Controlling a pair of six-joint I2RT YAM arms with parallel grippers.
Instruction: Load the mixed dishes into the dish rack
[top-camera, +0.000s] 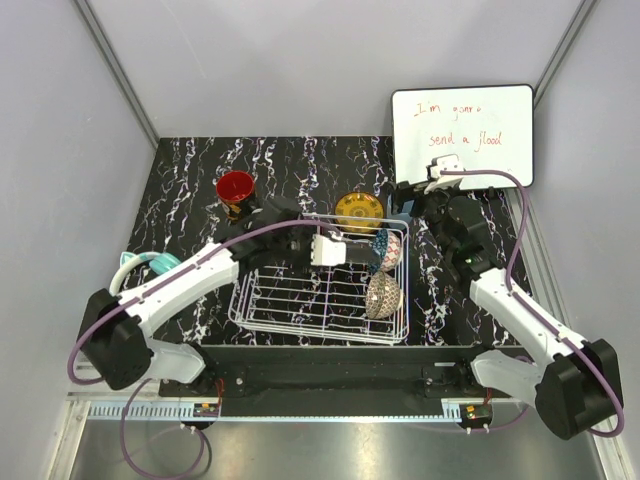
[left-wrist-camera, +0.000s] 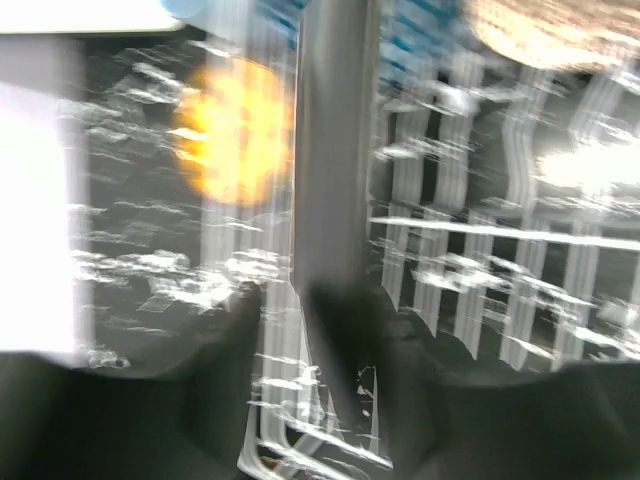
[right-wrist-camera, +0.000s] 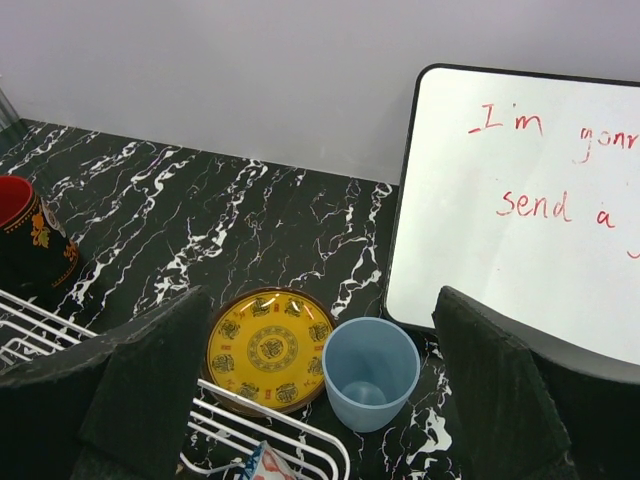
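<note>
Top external view: the rack (top-camera: 300, 300) sits at the middle of the worktop's (top-camera: 300, 165) near edge. A beige bowl (top-camera: 383, 295) stands tilted against the rack's right side, toward its near right corner. Just beyond it, a blue bowl (top-camera: 382, 248) stands on edge in the rack's far right corner.

The left gripper (top-camera: 348, 250) hangs over the far half of the rack, pointing toward the blue bowl. The left wrist view is smeared by motion. It shows a dark upright band between the fingers, with rack wires behind, but the band is too blurred to name. These jaws stand about half open, but I cannot tell whether they hold anything.

A teal thing (top-camera: 160, 262) lies near the worktop's left edge, apart from the rack.

Beyond the rack's far rail, the plate (right-wrist-camera: 270, 350) lies flat on the worktop just outside the far right corner. The cup (right-wrist-camera: 370, 372) stands upright and empty just beside the plate, on its right.

The right gripper (right-wrist-camera: 320, 298) hovers above these two with its jaws spread wide and nothing between them.

The mug (top-camera: 236, 190) stands upright on the worktop beyond the rack's far left corner, well apart from the plate.

A whiteboard (right-wrist-camera: 520, 200) with red writing leans at the worktop's far right corner, just behind the cup.
</note>
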